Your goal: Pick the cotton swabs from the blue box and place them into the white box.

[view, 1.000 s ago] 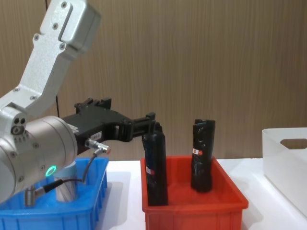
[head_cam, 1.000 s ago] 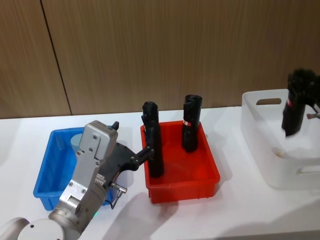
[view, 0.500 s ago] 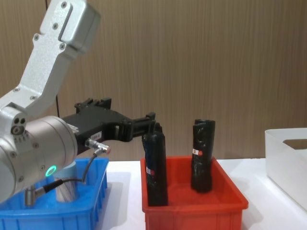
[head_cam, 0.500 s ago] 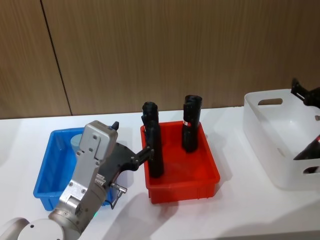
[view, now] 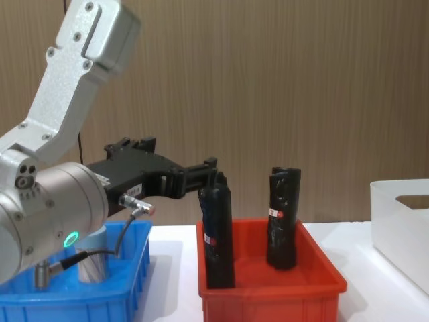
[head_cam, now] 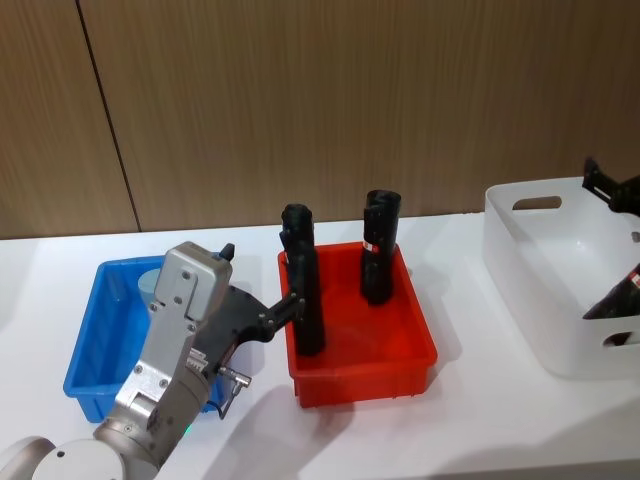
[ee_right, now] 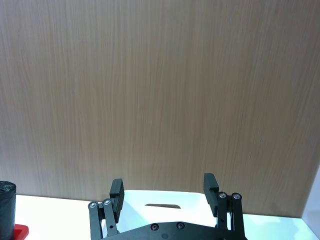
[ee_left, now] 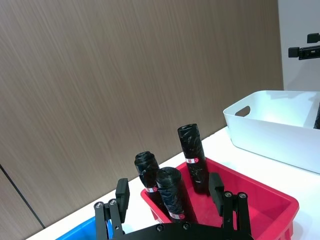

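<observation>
The blue box (head_cam: 92,345) sits at the table's left. One jar of cotton swabs (head_cam: 150,282) stands in it, half hidden behind my left arm; the chest view shows the clear jar (view: 89,265). My left gripper (head_cam: 288,303) hangs open, reaching past the blue box to the near black roll (head_cam: 305,290) in the red bin; the left wrist view shows its fingers (ee_left: 122,193) spread wide. The white box (head_cam: 530,285) stands at the right with a black roll (head_cam: 612,298) lying inside. Above its far rim my right gripper (ee_right: 163,186) is open and empty.
A red bin (head_cam: 400,362) between the two boxes holds three upright black rolls, the far two (head_cam: 378,248) near its back wall. A wooden wall panel runs behind the table. Bare white tabletop lies in front of the bins.
A second ago my right gripper held a black roll above the white box. That roll now lies inside the box and the gripper has pulled back, open. The left arm has not moved.
</observation>
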`<state>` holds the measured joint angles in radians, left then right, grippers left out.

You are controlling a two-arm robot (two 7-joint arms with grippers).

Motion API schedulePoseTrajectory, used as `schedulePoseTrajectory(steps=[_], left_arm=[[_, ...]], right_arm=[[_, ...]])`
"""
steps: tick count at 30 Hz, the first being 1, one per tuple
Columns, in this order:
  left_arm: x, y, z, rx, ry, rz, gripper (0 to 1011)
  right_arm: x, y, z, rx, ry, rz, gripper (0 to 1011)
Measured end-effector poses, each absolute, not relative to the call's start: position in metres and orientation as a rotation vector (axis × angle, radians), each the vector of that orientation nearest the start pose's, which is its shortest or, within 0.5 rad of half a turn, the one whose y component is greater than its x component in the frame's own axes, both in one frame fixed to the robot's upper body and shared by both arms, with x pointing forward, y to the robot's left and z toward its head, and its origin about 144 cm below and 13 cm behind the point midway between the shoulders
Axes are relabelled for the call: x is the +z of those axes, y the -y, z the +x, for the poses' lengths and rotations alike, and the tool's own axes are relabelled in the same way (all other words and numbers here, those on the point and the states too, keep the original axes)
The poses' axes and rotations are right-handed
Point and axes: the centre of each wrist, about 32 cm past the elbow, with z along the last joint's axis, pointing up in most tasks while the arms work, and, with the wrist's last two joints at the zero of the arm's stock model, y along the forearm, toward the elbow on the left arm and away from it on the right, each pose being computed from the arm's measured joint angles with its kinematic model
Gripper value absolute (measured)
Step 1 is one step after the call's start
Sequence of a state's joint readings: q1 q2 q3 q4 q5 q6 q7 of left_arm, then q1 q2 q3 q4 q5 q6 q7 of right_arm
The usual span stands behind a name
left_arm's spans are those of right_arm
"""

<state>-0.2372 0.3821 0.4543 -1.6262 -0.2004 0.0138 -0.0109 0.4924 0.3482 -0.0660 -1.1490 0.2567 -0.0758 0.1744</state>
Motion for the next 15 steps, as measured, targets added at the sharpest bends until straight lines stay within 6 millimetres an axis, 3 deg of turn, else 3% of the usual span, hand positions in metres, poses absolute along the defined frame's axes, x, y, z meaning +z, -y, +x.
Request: schedulePoseTrajectory(steps=[15], left_arm=[[1.2044, -0.1984, 0.4920, 1.124, 0.268, 0.061, 1004]], right_arm=[[1.2200, 0.3567, 0.5850, -1.476, 0.184, 0.030, 1002]])
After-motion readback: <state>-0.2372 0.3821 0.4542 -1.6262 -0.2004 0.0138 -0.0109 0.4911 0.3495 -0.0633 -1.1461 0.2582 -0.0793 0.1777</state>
